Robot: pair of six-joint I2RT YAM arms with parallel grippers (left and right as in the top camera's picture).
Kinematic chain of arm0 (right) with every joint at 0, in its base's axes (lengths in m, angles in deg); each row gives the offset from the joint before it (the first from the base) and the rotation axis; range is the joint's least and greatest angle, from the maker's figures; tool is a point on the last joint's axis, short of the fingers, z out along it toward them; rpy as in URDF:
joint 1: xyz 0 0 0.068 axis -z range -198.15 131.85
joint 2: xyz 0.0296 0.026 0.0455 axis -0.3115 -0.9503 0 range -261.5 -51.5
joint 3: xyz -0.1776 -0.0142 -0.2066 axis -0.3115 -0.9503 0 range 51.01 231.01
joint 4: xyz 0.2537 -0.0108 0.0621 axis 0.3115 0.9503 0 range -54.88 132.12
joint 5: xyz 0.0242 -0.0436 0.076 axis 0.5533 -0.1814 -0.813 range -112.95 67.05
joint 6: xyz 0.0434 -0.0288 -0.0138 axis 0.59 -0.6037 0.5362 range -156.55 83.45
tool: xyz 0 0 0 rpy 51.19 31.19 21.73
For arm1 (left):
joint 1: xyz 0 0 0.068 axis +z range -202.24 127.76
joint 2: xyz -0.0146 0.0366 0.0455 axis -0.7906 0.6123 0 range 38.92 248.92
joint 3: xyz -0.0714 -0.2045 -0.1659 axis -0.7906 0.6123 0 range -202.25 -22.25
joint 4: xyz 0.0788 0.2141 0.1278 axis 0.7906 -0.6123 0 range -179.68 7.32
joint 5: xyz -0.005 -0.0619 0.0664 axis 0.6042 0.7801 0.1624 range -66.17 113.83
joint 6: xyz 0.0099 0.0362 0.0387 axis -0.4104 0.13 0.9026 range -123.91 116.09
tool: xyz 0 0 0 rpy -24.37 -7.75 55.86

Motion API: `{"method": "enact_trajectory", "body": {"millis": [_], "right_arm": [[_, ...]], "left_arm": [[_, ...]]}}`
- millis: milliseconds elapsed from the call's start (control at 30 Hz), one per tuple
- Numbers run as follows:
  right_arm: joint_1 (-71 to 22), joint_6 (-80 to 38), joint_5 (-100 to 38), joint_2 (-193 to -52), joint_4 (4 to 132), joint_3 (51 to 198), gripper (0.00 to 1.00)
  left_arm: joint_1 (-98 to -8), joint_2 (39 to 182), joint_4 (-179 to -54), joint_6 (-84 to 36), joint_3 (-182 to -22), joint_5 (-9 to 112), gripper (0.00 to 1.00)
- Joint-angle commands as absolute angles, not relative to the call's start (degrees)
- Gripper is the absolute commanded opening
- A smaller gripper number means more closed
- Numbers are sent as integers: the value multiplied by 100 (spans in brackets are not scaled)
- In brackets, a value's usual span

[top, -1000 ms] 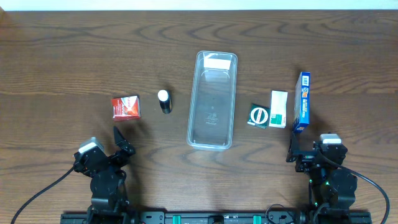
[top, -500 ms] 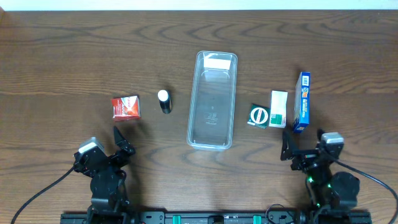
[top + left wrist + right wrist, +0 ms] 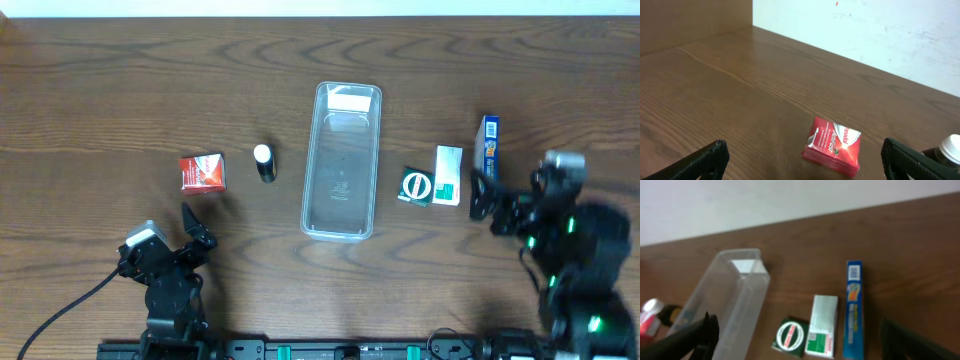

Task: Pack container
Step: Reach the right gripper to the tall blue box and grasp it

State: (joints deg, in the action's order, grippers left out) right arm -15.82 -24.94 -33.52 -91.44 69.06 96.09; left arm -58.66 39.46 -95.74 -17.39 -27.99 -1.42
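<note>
The clear plastic container (image 3: 342,162) lies lengthwise mid-table, empty; it also shows in the right wrist view (image 3: 735,295). Left of it are a red box (image 3: 202,172) and a small dark bottle with a white cap (image 3: 264,162). Right of it are a green box with a white ring (image 3: 415,186), a white-green box (image 3: 448,174) and a blue box (image 3: 487,143). My left gripper (image 3: 192,228) is open and empty, near of the red box (image 3: 832,146). My right gripper (image 3: 480,195) is open and empty, raised above the three right boxes (image 3: 822,326).
The table's far edge meets a white wall (image 3: 790,200). The bottle's cap (image 3: 950,145) shows at the right edge of the left wrist view. The right arm's body (image 3: 580,260) hangs over the table's right front.
My right arm has risen and moved away from the front edge toward the blue box, now appearing larger and blurred. The left arm and all objects have not moved.
</note>
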Motion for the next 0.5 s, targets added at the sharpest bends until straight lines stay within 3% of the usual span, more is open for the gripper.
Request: {"method": "enact_trajectory", "body": {"millis": [0, 167, 467], "right_arm": [[-1438, -3012, -3085, -10233, 7445, 10630, 99], [-1267, -3265, -3085, -11778, 8193, 11620, 99], [-1269, -2909, -2598, -13616, 8296, 11744, 99]], "left_arm": [[-5837, 3913, -9604, -1704, -2659, -236, 98], [-5837, 3913, -9604, -1704, -2659, -236, 98], [-5837, 3913, -9604, -1704, -2659, -236, 98]]}}
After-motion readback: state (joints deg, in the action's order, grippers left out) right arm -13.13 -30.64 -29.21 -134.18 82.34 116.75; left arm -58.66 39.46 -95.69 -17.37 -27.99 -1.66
